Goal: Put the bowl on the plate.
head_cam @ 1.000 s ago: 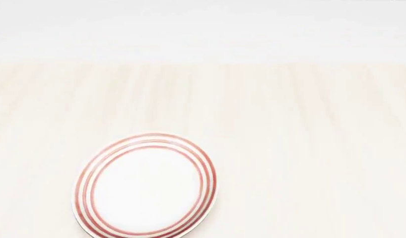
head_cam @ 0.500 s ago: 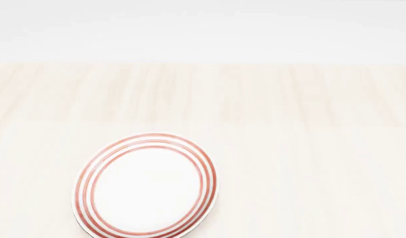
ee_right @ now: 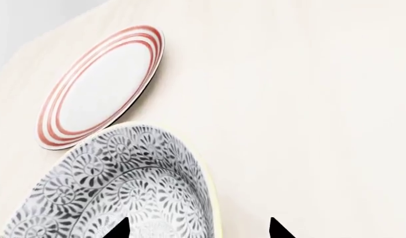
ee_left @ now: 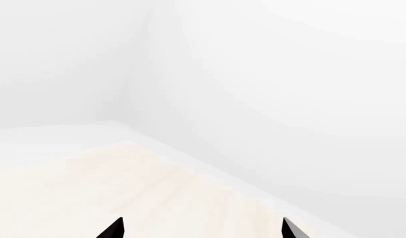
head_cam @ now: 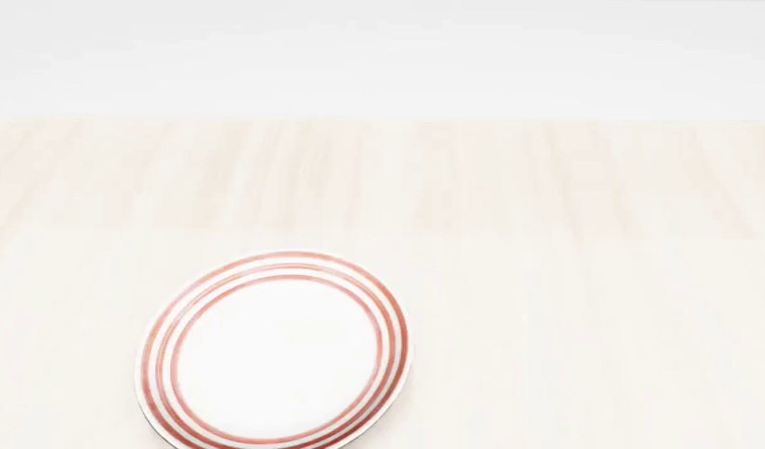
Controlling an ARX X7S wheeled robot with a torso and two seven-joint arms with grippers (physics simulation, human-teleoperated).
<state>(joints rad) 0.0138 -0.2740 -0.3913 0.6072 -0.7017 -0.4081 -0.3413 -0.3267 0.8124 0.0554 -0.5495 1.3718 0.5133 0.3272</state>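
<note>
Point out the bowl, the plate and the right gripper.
bowl (ee_right: 117, 183), right wrist view, patterned inner wall.
plate (head_cam: 277, 355), head view, plain white centre.
right gripper (ee_right: 199, 229), right wrist view, midway between its two black fingertips.

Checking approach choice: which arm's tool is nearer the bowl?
Right. Its tool hangs just over the bowl; the left tool sees only bare table and wall.

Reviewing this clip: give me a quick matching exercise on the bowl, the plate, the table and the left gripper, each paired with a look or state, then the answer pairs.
Things:
1. bowl
2. plate
3. table
4. left gripper

Descriptions:
A. pale wood grain
B. white with red rings at the rim
C. open, nothing between its tips
D. grey-and-white floral pattern

Pairs: 1-D, 2-B, 3-A, 4-C
</note>
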